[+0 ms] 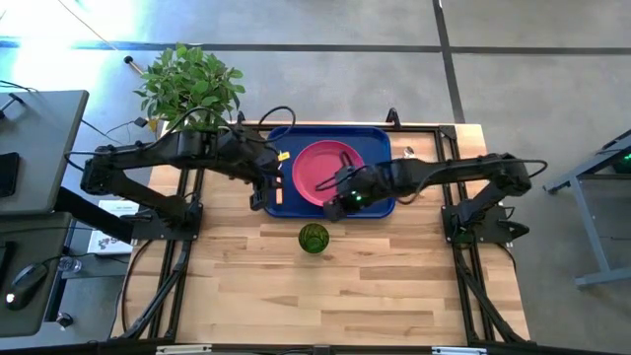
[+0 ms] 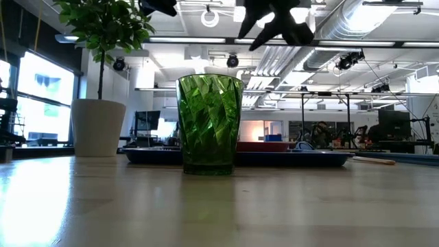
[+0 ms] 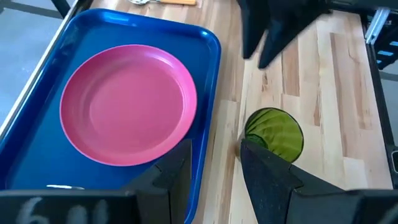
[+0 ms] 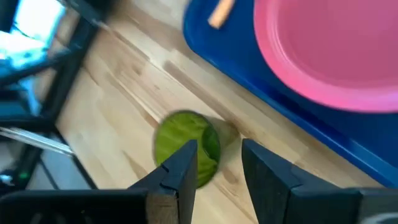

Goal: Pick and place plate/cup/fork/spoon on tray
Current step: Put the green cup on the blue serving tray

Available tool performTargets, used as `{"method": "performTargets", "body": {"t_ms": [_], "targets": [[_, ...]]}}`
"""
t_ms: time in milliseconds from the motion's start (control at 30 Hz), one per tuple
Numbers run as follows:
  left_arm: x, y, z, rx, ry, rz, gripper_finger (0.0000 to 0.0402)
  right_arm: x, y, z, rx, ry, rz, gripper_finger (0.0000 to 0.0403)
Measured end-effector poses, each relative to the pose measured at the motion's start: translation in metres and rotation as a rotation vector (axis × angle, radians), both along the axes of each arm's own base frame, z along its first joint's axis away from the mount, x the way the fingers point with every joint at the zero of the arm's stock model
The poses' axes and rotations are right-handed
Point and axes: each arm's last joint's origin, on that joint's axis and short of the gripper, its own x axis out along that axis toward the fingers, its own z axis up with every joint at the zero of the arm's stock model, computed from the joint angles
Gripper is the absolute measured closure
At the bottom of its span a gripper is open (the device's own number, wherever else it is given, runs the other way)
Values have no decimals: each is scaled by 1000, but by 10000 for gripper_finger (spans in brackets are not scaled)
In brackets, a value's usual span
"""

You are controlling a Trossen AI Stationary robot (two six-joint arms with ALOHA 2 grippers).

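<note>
- The tray lay at the far edge of the tabletop, about midway along it; the plate sat flat inside it, filling its middle and well clear of the rim.
- The cup stood upright on the bare wood, just off the tray's near edge and outside it; in the low view it rose in front of the tray, the green facets catching the light.
- A tan-orange handle lay in the tray near its left end, beside the plate; fork or spoon, I could not tell; another utensil lay on the wood just past the tray's right end, equally hard to name.
- The left gripper hung over the tray's left near corner; its jaws stood parted with nothing between them, plain in the left wrist view.
- The right gripper hovered over the tray's near edge, just beyond the cup; its jaws stood apart too, empty, the cup showing between them in the right wrist view.
- A potted plant stood at the far left corner of the tabletop.
</note>
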Motion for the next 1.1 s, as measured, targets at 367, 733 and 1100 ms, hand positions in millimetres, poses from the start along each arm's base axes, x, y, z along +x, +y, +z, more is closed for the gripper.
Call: {"method": "performTargets", "body": {"t_ms": [367,733,1100], "targets": [[0,1,0,-3,3,9,273,31,13,-32,22,105,45,286],[0,1,0,-22,1,28,273,40,27,-56,17,173,30,286],[0,1,0,-23,1,29,273,48,28,-73,12,215,33,286]]}}
